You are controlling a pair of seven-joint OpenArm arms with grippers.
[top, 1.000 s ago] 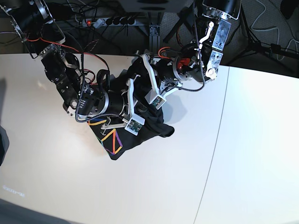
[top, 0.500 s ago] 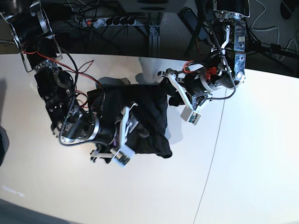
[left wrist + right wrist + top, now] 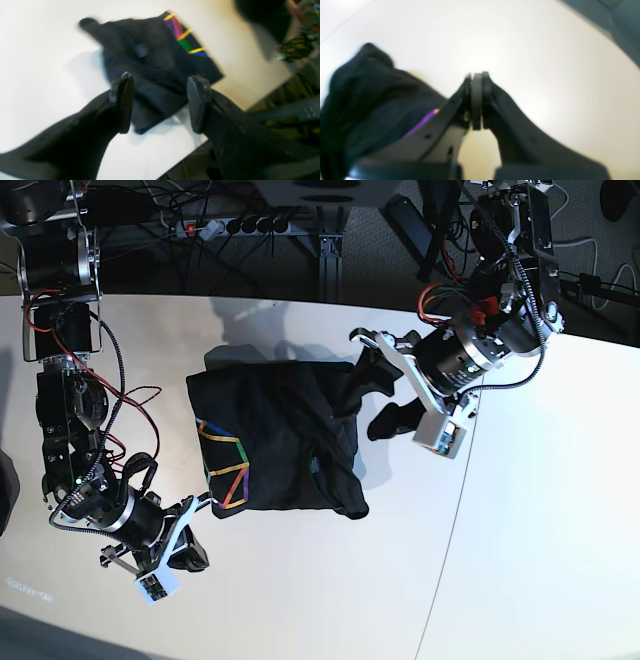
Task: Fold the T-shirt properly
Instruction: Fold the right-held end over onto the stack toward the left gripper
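T-shirt (image 3: 275, 440) is lying on the white table (image 3: 520, 530), roughly mid-table toward the back edge, folded into a rough rectangle with the rainbow print (image 3: 224, 470) showing near one end. Neither arm has hold of it.

Left end effector (image 3: 158, 103) has its pads spread wide with nothing between them, hanging above the shirt's end that faces it. Right end effector (image 3: 476, 100) is pinched fully together on nothing, sitting off the shirt's print end, over bare table.

Risks we see:
- The fold isn't clean. The end away from the print is bunched, with a loose tail (image 3: 350, 502) drooping past the corner. If we call it done, or fold again over that lump, the result comes out lopsided.
- Layers are only stacked and the fabric looks soft. A one-sided grab or drag would likely peel the top layer and undo the fold.
- The right end effector needs to open before any regrasp; coming in shut, it would just shove the edge and wrinkle it.
- Both wrist views are blurred, so edge positions are hard to judge, and a shallow pinch may catch a single layer.
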